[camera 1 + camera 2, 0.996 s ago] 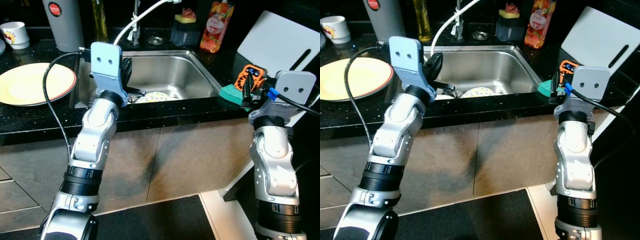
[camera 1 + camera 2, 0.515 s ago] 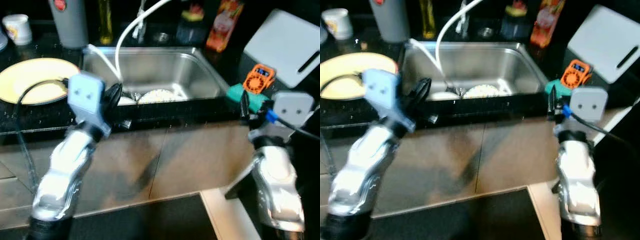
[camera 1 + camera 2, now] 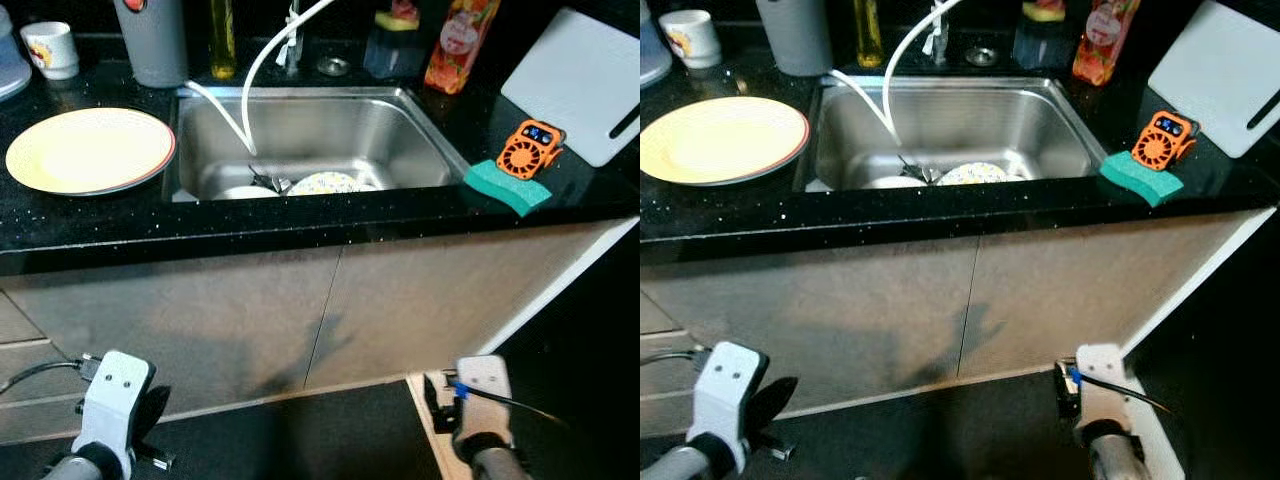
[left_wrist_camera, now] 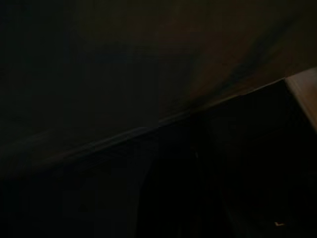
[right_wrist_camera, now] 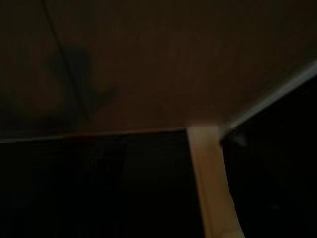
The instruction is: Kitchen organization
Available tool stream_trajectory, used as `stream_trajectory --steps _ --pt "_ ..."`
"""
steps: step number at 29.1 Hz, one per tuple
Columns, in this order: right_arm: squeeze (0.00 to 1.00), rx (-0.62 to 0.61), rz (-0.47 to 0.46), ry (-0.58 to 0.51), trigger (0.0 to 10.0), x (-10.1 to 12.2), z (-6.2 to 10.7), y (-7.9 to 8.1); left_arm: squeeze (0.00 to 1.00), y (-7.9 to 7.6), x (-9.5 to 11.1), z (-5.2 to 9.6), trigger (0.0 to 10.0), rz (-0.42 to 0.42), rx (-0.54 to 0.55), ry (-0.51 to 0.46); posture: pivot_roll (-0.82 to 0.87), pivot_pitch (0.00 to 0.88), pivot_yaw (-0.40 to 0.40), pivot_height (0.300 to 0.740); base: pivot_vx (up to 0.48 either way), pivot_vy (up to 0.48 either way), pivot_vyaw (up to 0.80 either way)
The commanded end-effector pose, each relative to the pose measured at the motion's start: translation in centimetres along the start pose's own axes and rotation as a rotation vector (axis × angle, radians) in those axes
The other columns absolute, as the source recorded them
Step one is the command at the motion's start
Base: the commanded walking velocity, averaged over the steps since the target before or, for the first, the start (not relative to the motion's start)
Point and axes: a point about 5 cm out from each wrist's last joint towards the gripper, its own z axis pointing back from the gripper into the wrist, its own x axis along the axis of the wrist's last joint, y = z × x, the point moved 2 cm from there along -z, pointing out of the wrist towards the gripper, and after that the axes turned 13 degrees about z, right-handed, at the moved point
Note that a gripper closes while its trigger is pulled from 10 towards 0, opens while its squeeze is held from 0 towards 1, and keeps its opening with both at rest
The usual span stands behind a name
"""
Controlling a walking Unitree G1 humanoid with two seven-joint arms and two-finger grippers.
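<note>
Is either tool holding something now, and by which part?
Neither tool is holding anything: both arms hang low before the cabinet, though the wrist views are too dark to show it.

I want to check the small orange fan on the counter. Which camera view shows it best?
The right eye view: the orange fan is sharp there, leaning on the green sponge. The left eye view shows the fan about equally well, near the white cutting board. Both wrist views are too dark.
</note>
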Motion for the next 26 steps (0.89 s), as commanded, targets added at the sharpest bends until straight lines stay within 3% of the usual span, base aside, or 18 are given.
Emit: stream_trajectory --steps 1,5,8,12,15,19,26 --pt "0.0 0.017 -0.002 0.047 10.0 -1.2 0.0 0.3 0.0 0.1 -1.5 -0.6 10.0 0.031 0.034 0.047 0.06 0.098 -0.085 0.74 0.0 0.0 0.0" --pt "0.0 0.087 -0.074 0.281 10.0 -5.8 -0.8 1.5 0.0 -0.3 -3.9 -5.4 10.0 0.093 0.064 0.163 0.04 0.075 -0.08 0.74 0.0 0.0 0.0" --pt "0.0 0.058 -0.101 0.335 10.0 -6.7 -1.0 1.2 0.0 -0.4 -5.0 -6.4 10.0 0.043 0.079 0.217 0.03 0.062 -0.083 0.74 0.0 0.0 0.0" --pt "0.0 0.047 -0.07 0.412 10.0 -7.8 -1.0 1.3 0.0 -0.2 -5.7 -7.4 10.0 -0.084 0.122 0.27 0.02 0.072 -0.084 0.74 0.0 0.0 0.0" --pt "0.0 0.052 -0.063 0.391 10.0 -7.4 -1.4 1.3 0.0 -0.3 -5.0 -7.9 10.0 -0.088 0.14 0.236 0.04 0.079 -0.09 0.74 0.0 0.0 0.0" --pt "0.0 -0.01 -0.092 0.337 10.0 -6.4 -2.3 0.1 0.0 -1.6 -4.0 -8.7 10.0 -0.085 0.119 0.152 0.04 0.086 -0.082 0.74 0.0 0.0 0.0" --pt "0.0 -0.05 -0.093 0.307 10.0 -5.9 -2.7 -0.9 0.0 -2.8 -7.2 -7.9 10.0 -0.164 0.095 0.204 -0.01 0.113 -0.09 0.74 0.0 0.0 0.0"
